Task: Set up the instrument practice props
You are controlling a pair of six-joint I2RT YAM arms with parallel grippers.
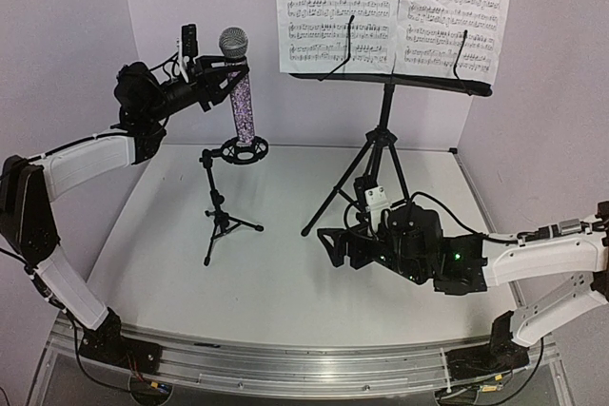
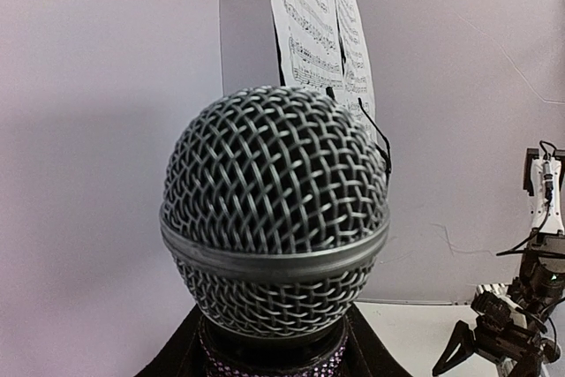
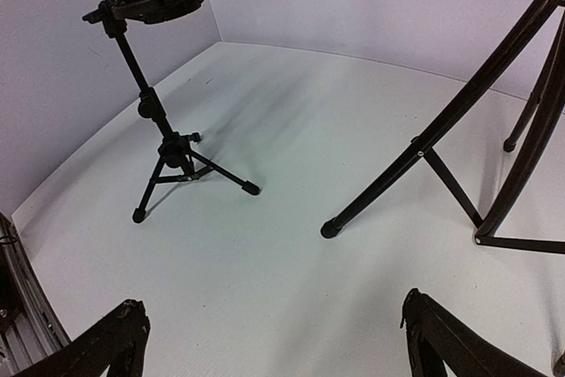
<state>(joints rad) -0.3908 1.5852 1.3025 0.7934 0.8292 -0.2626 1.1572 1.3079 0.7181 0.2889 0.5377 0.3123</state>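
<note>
The glittery purple microphone (image 1: 243, 102) with its silver mesh head (image 2: 274, 209) stands upright, its lower end in the ring holder (image 1: 245, 149) of the small black mic stand (image 1: 221, 221). My left gripper (image 1: 221, 75) is shut on the microphone just below the head, one finger (image 2: 177, 355) on each side. The tall music stand (image 1: 381, 140) holds two sheet-music pages (image 1: 338, 7) on its tray (image 1: 400, 81). My right gripper (image 1: 333, 244) is open and empty, low over the table by the music stand's front leg (image 3: 424, 152). The mic stand also shows in the right wrist view (image 3: 163, 143).
White walls close in the table at the left, back and right. An aluminium rail (image 1: 285, 363) runs along the near edge with both arm bases on it. The music stand's legs (image 3: 521, 147) spread close to my right arm.
</note>
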